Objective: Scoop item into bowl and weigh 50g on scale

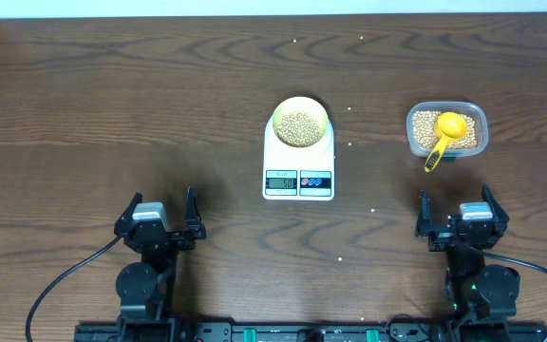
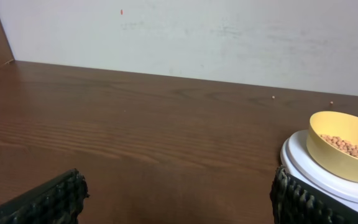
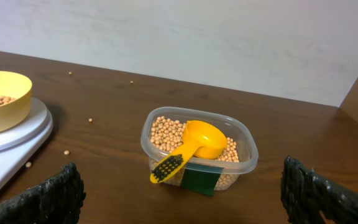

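The pale-yellow bowl [image 1: 300, 122] stands on the white scale [image 1: 298, 169] at mid-table and holds tan beans [image 1: 300, 127]. It also shows in the left wrist view [image 2: 340, 149] and the right wrist view [image 3: 2, 102]. A clear container [image 1: 447, 130] at the right holds more beans [image 3: 166, 132] and a bright yellow scoop [image 3: 194, 146], handle over the front rim. My left gripper [image 1: 160, 220] is open and empty near the front left. My right gripper [image 1: 462, 222] is open and empty, in front of the container.
A few loose beans [image 1: 373, 211] lie scattered on the dark wooden table [image 1: 112, 114], around the scale and towards the back. A white wall runs behind the table's far edge. A green label [image 3: 201, 179] is on the container's front.
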